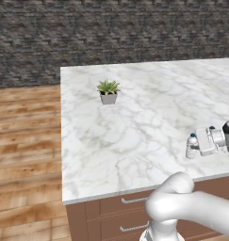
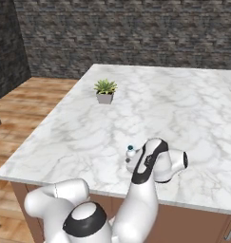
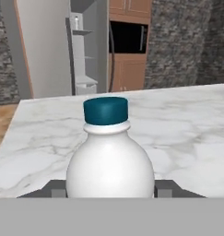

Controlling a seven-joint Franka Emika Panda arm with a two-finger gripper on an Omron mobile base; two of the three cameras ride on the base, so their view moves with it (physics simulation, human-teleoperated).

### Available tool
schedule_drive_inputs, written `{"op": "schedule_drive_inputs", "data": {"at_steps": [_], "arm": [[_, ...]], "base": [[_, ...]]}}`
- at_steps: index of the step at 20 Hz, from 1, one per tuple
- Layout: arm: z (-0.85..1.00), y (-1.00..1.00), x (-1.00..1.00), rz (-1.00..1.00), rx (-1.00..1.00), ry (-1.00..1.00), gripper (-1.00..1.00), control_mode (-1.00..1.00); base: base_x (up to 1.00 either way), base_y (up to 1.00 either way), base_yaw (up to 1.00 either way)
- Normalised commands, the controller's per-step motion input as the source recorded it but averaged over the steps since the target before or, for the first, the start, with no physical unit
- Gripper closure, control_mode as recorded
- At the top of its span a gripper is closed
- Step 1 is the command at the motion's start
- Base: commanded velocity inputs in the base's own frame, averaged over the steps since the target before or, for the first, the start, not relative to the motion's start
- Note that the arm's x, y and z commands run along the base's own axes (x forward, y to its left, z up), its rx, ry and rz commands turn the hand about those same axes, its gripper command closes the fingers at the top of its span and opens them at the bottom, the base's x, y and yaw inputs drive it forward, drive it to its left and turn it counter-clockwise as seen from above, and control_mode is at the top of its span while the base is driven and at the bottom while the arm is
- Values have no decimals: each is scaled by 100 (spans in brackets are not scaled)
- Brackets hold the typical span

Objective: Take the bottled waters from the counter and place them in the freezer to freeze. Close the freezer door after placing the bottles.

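Note:
One bottled water (image 1: 191,149), white with a dark teal cap, stands upright near the front right edge of the white marble counter (image 1: 134,132). My gripper (image 1: 197,146) reaches in from the right and is shut on it. In the hand view the bottle (image 3: 109,161) sits between my two fingertips (image 3: 58,189), which press its sides. From the right base view the cap (image 2: 130,148) peeks out beside my forearm. Beyond the counter the freezer (image 3: 83,60) stands open, its grey door (image 3: 44,46) swung to the right, with a small bottle shape (image 3: 76,21) on an upper shelf.
A small potted plant (image 1: 108,92) stands toward the counter's far left part. Brown drawers (image 1: 130,212) with silver handles sit below the front edge. Wooden floor (image 1: 26,141) lies to the left. A black oven recess (image 3: 127,37) is right of the freezer.

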Motion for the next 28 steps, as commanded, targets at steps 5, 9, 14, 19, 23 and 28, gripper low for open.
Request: {"op": "schedule_drive_inputs", "data": {"at_steps": [5,9,14,19,23,28], "arm": [[85,0,-37,-9,0,7,100,-100],[100,0,-43,-18,0,2,100,-100],[100,24,-16,-28,-10,5,100,-100],[91,31,-15,-46,-10,7,100,-100],[48,14,-22,-61,-1,19,100,-100],[23,27,-20,-66,0,28,100,-100]], "base": [[0,0,0],[0,0,0],[0,0,0],[0,0,0],[0,0,0],[0,0,0]]}}
